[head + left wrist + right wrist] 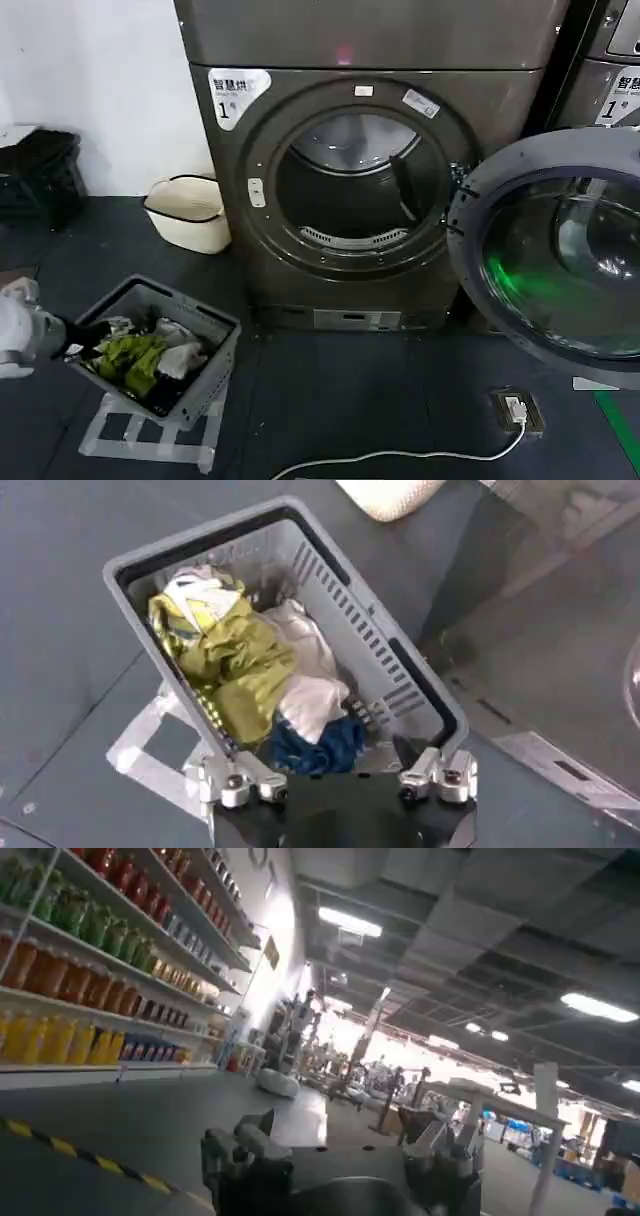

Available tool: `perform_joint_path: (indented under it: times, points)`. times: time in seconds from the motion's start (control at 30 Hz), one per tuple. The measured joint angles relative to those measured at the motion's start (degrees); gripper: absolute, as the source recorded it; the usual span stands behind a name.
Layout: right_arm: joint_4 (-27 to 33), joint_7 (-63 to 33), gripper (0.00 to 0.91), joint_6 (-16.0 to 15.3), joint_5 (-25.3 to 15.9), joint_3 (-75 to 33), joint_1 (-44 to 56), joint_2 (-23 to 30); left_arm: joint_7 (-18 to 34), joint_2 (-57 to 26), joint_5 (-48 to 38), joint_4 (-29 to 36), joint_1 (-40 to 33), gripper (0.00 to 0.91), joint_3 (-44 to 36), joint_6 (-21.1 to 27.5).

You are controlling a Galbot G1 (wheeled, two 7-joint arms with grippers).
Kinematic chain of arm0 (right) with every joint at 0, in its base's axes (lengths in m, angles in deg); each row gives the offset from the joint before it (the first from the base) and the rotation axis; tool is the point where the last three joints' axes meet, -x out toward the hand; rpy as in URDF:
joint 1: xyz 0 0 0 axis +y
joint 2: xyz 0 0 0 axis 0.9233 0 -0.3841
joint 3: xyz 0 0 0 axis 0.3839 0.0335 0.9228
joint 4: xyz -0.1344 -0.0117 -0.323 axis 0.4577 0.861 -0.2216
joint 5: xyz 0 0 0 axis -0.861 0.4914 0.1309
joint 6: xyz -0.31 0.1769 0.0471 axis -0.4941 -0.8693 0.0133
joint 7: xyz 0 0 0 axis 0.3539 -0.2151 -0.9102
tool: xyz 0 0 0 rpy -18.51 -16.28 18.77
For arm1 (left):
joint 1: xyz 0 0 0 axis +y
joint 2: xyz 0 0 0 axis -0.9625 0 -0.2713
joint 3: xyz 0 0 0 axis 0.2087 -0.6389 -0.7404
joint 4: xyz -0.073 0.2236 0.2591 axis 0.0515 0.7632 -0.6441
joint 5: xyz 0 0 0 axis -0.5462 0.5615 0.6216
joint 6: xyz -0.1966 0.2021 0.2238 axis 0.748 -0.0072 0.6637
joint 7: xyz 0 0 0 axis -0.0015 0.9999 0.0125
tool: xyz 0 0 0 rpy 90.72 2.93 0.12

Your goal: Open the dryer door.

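Left pincer (338,780) over basket (400,695)

Dark floor (330,400) bearing: dryer (360,180) at 12 o'clock; cream bin (188,212) at 10; grey laundry basket (160,345) on white tape marks at 8; white cable (400,458) at 6.

The room by the dryer (360,180) is dim, with soft, even light and weak shadows on the dark floor (330,390). A small pink light (344,54) glows near the top. The open door (555,255) shines, and a green glow sits in its glass. The basket (400,685) looks clear and well lit from above. In the right wrist view, long ceiling lights (350,921) glare white, the far end is washed out, and the shelves (90,958) look a bit blurry and tilted.
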Motion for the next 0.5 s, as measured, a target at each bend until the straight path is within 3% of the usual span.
perform_joint_path:
  times: [0.5]
  points:
    - [0.2, 0.2, 0.907, 0.3, -0.1, 0.1, 0.0, 0.2, -0.1, -0.2, 0.1, -0.1, -0.1, 0.907, -0.1, 0.0]
